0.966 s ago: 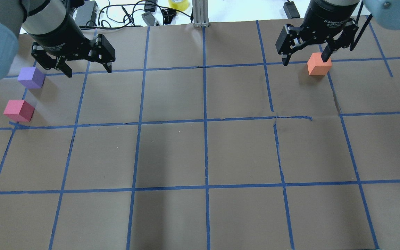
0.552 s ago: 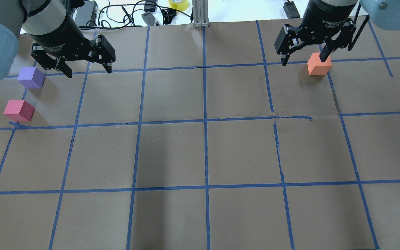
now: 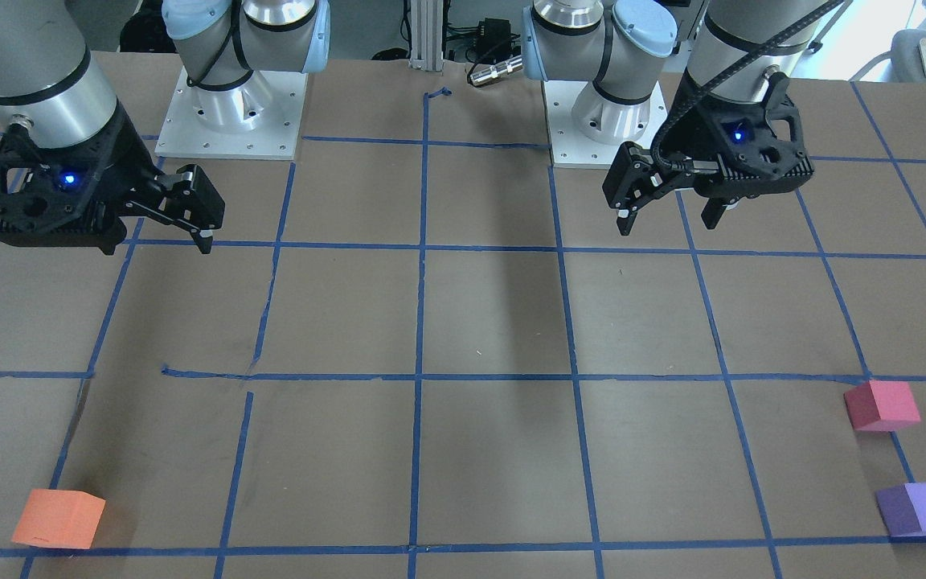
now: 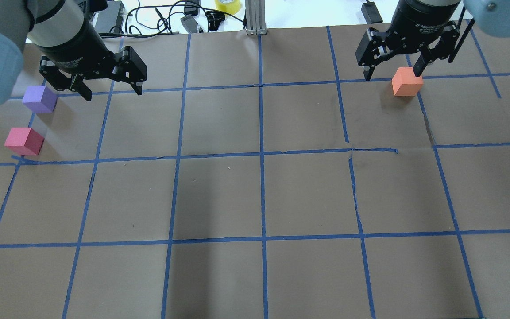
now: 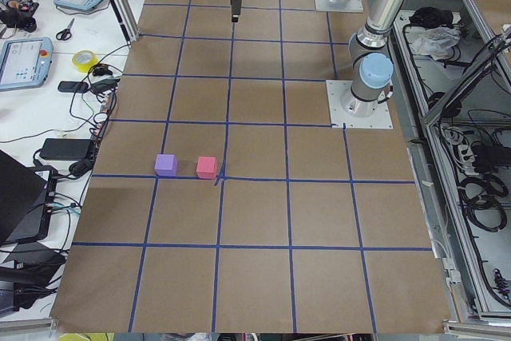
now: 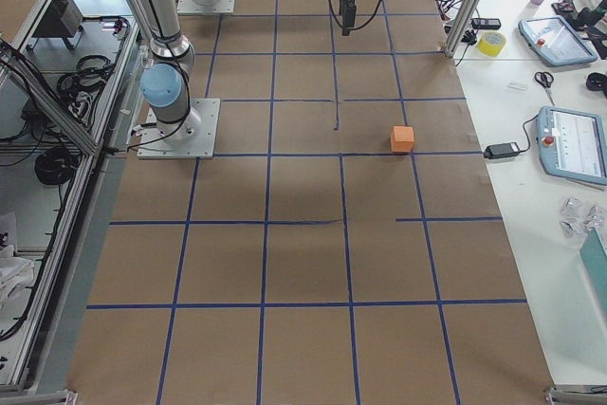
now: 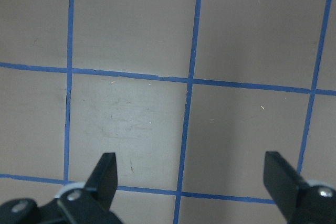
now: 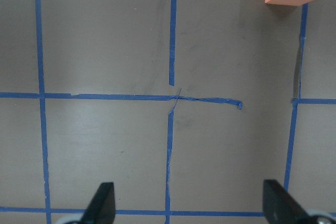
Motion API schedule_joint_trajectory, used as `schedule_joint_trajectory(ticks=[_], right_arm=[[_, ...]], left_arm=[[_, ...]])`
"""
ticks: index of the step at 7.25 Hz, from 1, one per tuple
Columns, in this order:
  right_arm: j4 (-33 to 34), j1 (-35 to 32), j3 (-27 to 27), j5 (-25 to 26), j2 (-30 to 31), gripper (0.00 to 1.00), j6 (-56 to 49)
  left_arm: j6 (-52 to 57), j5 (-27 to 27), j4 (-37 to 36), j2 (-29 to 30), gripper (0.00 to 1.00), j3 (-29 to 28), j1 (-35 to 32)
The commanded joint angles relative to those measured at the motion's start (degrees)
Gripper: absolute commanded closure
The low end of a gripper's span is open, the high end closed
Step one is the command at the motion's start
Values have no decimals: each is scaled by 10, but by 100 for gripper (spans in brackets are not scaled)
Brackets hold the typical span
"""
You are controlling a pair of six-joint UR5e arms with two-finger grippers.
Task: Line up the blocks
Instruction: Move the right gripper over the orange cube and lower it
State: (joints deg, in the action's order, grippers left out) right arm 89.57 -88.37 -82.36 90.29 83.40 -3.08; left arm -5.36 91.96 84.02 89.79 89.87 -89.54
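Since both hands hang above the bench [image 4: 259, 199] on the robot's side of it, we start there. The left hand [image 4: 113, 92] has its fingers spread wide and holds nothing, and the right hand [image 4: 392, 75] is the same. Neither touches a block.

Farther out, on the left side, sits the pinkish-red block [image 4: 24, 141], just beside a crossing of the blue tape lines [image 4: 261, 155]. The purple block [image 4: 39, 99] lies near it, a little farther from the robot, with a gap between them. Well apart from the pair, at the far right, rests the orange block [image 4: 407, 81]. The right wrist view shows it ahead of the fingers, not between them.

We judge the cubes to be light, matte foam that gives slightly under a squeeze, is not slippery and is hardly fragile. We would take each across two opposite flat faces at mid-height, with the fingers square to the faces rather than on the corners. Being so light, a cube may skid or twist if one finger touches first.
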Motion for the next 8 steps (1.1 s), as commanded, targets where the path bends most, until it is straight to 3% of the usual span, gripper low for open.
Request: schedule_joint_trajectory(ticks=[1, 3, 6, 8], right_arm=[[23, 11, 0, 37, -3, 0, 4], [122, 50, 0, 43, -45, 0, -5], [155, 107, -1, 39, -116, 0, 3], [263, 114, -1, 44, -165, 0, 1]], left_arm=[[0, 0, 0, 0, 0, 0, 0], [0, 0, 0, 4, 0, -5, 1], [0, 0, 0, 0, 0, -4, 1], [-1, 0, 1, -5, 0, 3, 1]])
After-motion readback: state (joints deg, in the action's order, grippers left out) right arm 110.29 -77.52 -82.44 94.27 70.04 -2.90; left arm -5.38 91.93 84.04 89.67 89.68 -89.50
